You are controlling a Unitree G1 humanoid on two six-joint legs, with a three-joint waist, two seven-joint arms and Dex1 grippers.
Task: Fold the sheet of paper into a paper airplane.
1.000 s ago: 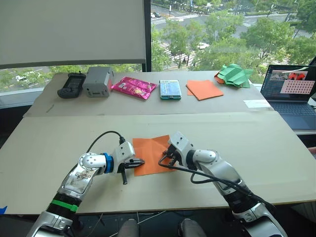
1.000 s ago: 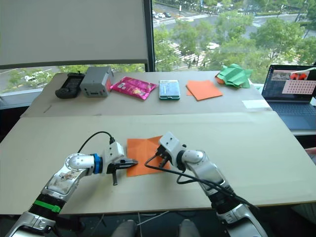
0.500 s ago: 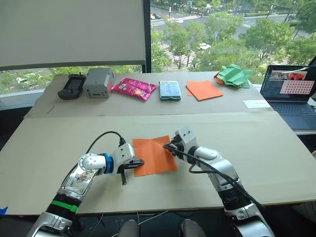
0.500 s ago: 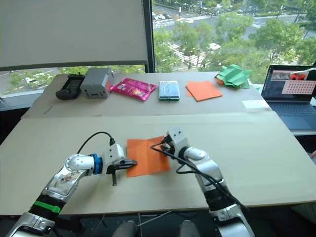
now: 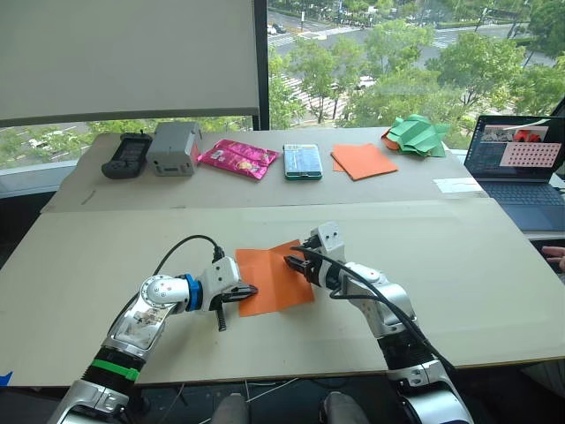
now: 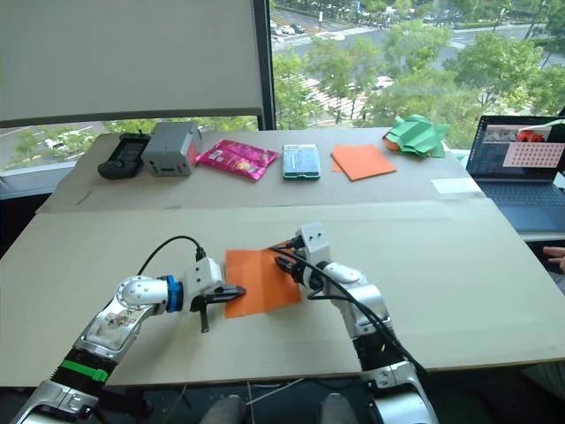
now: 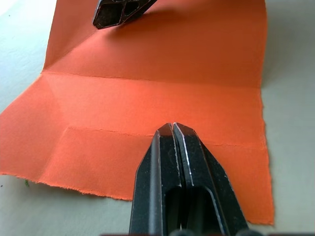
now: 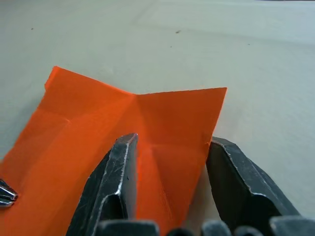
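- The sheet of paper (image 5: 275, 279) lies on the near part of the table (image 5: 494, 291), bright orange and crossed by crease lines, between the robot's two arms.
- The left gripper (image 5: 250, 291) rests on the sheet's left edge — its two black fingers pressed together, tips down on the paper; the left wrist view shows nothing between them.
- The right gripper (image 5: 294, 263) stands at the sheet's far right corner with its fingers spread apart; in the right wrist view one finger lies over the paper and the other just beyond its edge, the corner between them but not clamped.
- That corner (image 8: 216, 93) looks slightly raised off the table, with creases running out from it across the sheet.
- At the far side of the table, well apart from the sheet, a row of things runs from left to right: a black handset (image 5: 127, 153), a grey box (image 5: 172, 147), a pink snack packet (image 5: 238, 157) and a blue-green pack (image 5: 303, 161).
- Further right lies a smooth orange paper (image 5: 364, 160), and beyond it a green paper heap (image 5: 419, 134).
- An open laptop (image 5: 516, 163) stands at the right edge of the scene — its screen lit — with a white slip (image 5: 459, 185) on the table beside it.
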